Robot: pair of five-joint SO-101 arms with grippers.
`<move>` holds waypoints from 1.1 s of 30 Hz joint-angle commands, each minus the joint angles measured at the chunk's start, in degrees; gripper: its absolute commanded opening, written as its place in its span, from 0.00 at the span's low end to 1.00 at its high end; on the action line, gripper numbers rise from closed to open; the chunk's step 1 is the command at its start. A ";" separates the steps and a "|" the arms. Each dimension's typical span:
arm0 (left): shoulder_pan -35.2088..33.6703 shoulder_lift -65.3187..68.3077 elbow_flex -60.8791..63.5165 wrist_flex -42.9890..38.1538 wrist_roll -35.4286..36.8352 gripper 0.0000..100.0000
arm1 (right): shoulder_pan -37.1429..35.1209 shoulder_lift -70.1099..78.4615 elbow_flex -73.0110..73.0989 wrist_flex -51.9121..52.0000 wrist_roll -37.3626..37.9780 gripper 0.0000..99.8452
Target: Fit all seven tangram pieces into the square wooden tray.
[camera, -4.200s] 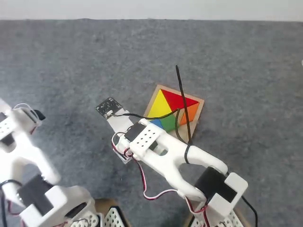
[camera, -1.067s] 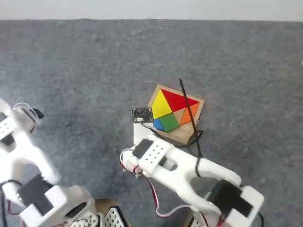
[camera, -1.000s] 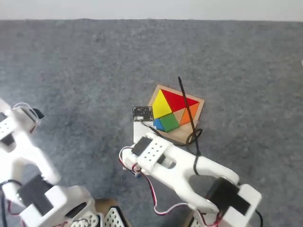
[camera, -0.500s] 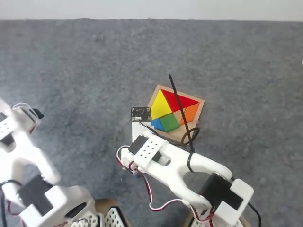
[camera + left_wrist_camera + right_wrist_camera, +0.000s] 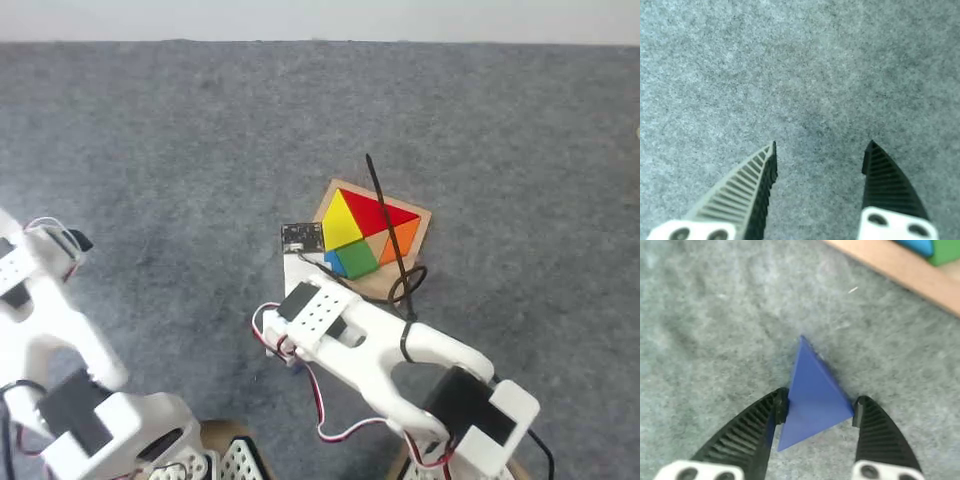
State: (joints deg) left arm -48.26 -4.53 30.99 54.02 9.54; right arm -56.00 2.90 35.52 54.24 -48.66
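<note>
The square wooden tray lies mid-table, turned like a diamond. It holds yellow, red, orange, green and small blue pieces, with a bare wood patch in the middle. My right arm ends just off the tray's near-left edge. In the right wrist view, my right gripper is shut on a blue triangle low over the carpet, and the tray's rim is close beyond it. My left gripper is open over bare carpet.
A black cable from the right arm crosses above the tray. The left arm stands at the table's near-left corner. Grey carpet covers the whole table.
Since 4.2 s ago the right wrist has moved right, up to the tray's near-left edge. In the last second it shifted and came down a little, its gripper closed on the blue triangle, and the cable swayed. The left arm is unchanged.
</note>
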 commanded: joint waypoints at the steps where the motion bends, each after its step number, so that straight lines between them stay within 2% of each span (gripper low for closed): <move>1: 0.26 -3.34 -0.57 -1.05 -0.70 0.27 | 2.68 -0.04 -2.55 -1.27 1.32 0.17; 8: 0.26 -3.34 -0.48 -0.88 -0.70 0.27 | 6.90 -0.04 -10.02 8.48 2.99 0.17; 13: 0.35 -3.08 -0.22 -0.88 -0.70 0.27 | 9.27 -0.04 -14.68 11.30 3.16 0.17; 17: 0.44 -2.99 -0.22 -0.88 -0.70 0.27 | 14.20 -0.04 -17.93 13.93 2.90 0.17; 27: 0.70 -2.90 -0.22 -1.05 -0.70 0.27 | 27.03 0.22 -18.29 16.22 -7.74 0.17; 33: 0.70 -2.90 -0.22 -0.88 -0.70 0.27 | 28.88 0.66 -18.20 16.13 -10.46 0.17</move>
State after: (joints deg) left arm -47.91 -4.53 30.99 54.02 9.54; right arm -28.40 4.13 19.87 70.15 -57.36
